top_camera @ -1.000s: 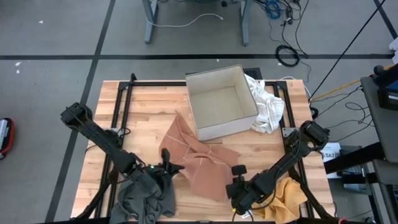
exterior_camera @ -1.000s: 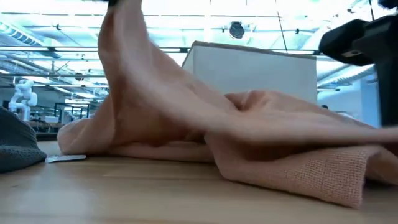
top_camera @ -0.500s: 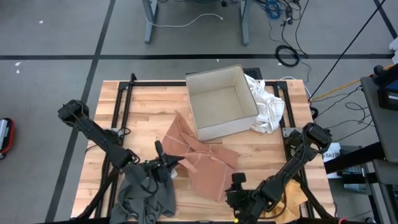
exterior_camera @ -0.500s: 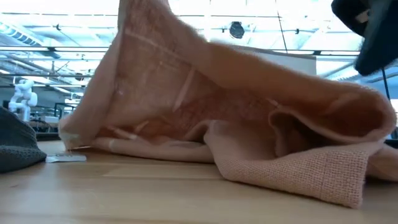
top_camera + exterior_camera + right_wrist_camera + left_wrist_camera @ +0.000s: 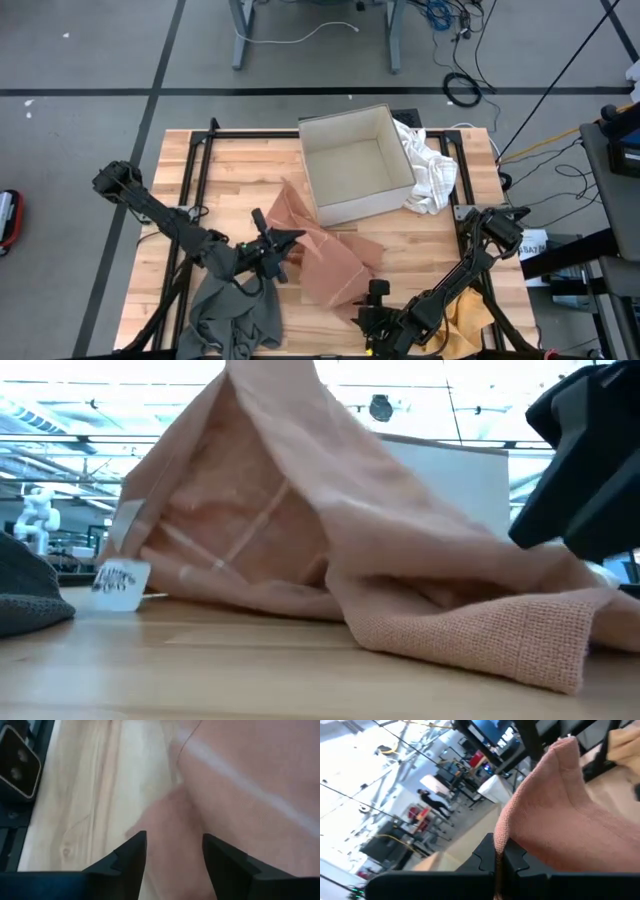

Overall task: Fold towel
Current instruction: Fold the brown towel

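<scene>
On the pale wooden table (image 5: 230, 165), just in front of the white cardboard box (image 5: 356, 162), the woven pink towel (image 5: 335, 265) peaks like a tent, its edge pinched in the left gripper (image 5: 277, 243); the right gripper (image 5: 374, 293) hovers spread at its near corner.

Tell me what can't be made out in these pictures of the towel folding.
- Low view: the raised pink towel hides most of the box behind it.
- Low view: the tag on the towel's edge has print too small to read.
- High view: the yellow cloth is partly hidden under the right arm and cut off by the bottom edge.
- Left wrist view: most of the table is out of frame.
</scene>
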{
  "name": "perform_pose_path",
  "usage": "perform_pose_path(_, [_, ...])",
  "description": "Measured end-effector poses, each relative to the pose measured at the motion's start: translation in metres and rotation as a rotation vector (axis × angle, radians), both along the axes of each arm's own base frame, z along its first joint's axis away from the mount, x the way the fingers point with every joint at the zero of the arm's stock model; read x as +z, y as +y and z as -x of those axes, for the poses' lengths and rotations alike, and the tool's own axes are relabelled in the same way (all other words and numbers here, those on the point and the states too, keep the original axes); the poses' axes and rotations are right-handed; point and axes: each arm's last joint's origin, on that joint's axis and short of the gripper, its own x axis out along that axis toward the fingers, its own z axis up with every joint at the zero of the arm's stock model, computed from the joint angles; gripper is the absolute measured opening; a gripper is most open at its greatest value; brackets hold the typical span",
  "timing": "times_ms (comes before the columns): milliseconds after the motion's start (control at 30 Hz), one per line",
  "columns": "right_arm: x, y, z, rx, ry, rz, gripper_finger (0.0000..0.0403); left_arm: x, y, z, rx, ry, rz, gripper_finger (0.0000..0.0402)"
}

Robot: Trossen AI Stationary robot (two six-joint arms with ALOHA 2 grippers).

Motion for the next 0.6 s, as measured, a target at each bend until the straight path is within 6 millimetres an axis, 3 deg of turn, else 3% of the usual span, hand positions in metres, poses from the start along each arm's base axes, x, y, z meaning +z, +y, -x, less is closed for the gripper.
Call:
perform_pose_path(200, [0.000,-0.001,-0.001,0.018,0.003,0.019,0.0167,0.024,0.012,-0.009,0.050,-0.021,-0.050,0.0000])
perform_pose_path(433, [0.003,0.001,-0.007,0.110,-0.021,0.079,0.0160,0.059,0.014,-0.013,-0.027,-0.105,-0.044,0.0000])
perform_pose_path(600, [0.001,-0.013,-0.011,0.045,0.000,0.157,0.0159,0.066,0.019,-0.015,-0.012,-0.110,-0.050,0.0000])
